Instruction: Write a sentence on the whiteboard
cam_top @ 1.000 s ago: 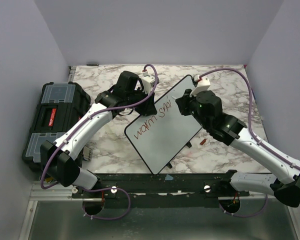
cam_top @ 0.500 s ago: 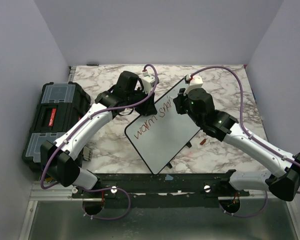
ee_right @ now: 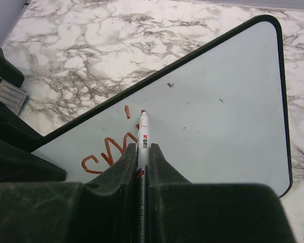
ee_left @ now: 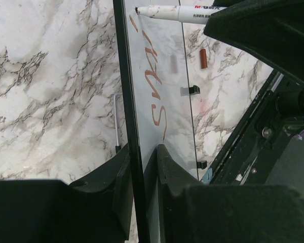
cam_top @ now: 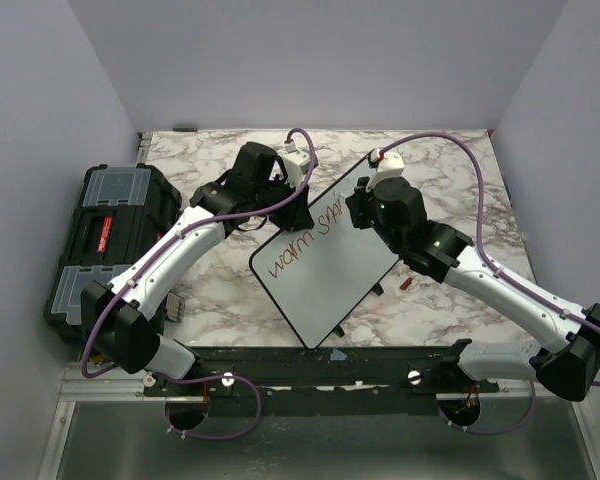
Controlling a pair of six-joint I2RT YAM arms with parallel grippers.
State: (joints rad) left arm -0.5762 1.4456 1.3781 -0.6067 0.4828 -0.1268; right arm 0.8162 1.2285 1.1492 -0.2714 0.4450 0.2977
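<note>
Toolbox (cam_top: 110, 240): black with clear lid compartments, it sat off the counter's (cam_top: 220, 300) left edge.
Left pincer (ee_left: 142, 162): its jaws were closed down on the whiteboard's (cam_top: 330, 285) thin black rim, one finger on each face, at the board's far-left edge.
Whiteboard: it lay near the middle of the marble counter, turned diagonally, one rounded corner toward the near edge and another toward the far edge. Small black feet showed along its right side.
Sentence (cam_top: 302, 245): red handwriting ran along the board's upper left side. It read "warm", then the start of a second word, with a short separate stroke last.
Marker (ee_right: 142, 132): white barrel, red tip. The tip met the board just past the last stroke.
Right pincer (ee_right: 142, 152): its fingers were pressed tight on the marker's barrel, holding it pointed away from the wrist and down at the board.
Cap (cam_top: 406, 283): small and red, it lay on the counter just off the board's right edge, apart from both arms.
</note>
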